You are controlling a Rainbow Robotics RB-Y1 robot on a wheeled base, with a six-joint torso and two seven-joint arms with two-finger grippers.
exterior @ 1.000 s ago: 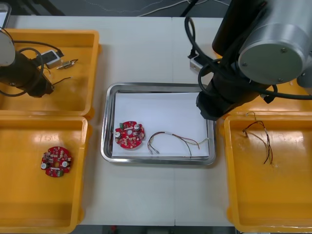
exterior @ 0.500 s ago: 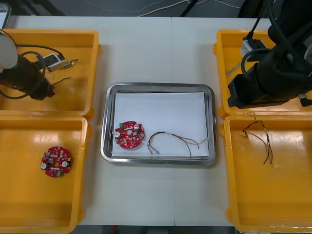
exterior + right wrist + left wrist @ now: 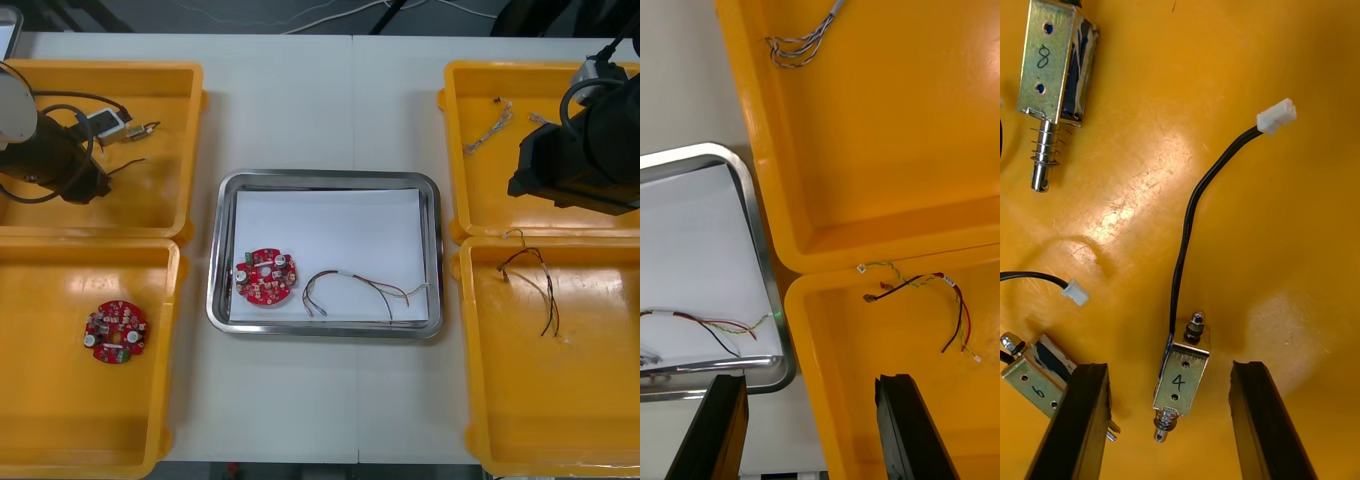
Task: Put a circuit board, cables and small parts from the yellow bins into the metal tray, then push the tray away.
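Observation:
My left gripper [image 3: 1169, 369] is open low over the far left yellow bin [image 3: 160, 205]. A small metal part marked 4 [image 3: 1180, 379] lies between its fingers, trailing a black cable [image 3: 1191, 225] with a white plug. Parts marked 8 [image 3: 1056, 64] and 6 [image 3: 1034, 375] lie close by. My right gripper [image 3: 811, 381] is open and holds nothing, above the rims where the two right bins meet. The metal tray [image 3: 325, 180] holds a red circuit board [image 3: 265, 275] and a red and yellow cable [image 3: 365, 290].
A second circuit board [image 3: 115, 332] lies in the near left bin. The near right bin [image 3: 480, 400] holds a red and yellow cable [image 3: 929, 289]. A twisted cable [image 3: 801, 45] lies in the far right bin [image 3: 460, 100]. My right arm [image 3: 575, 165] hangs over that bin.
My right arm has swung right, off the tray's right edge to above the far right bin. My left arm has barely moved.

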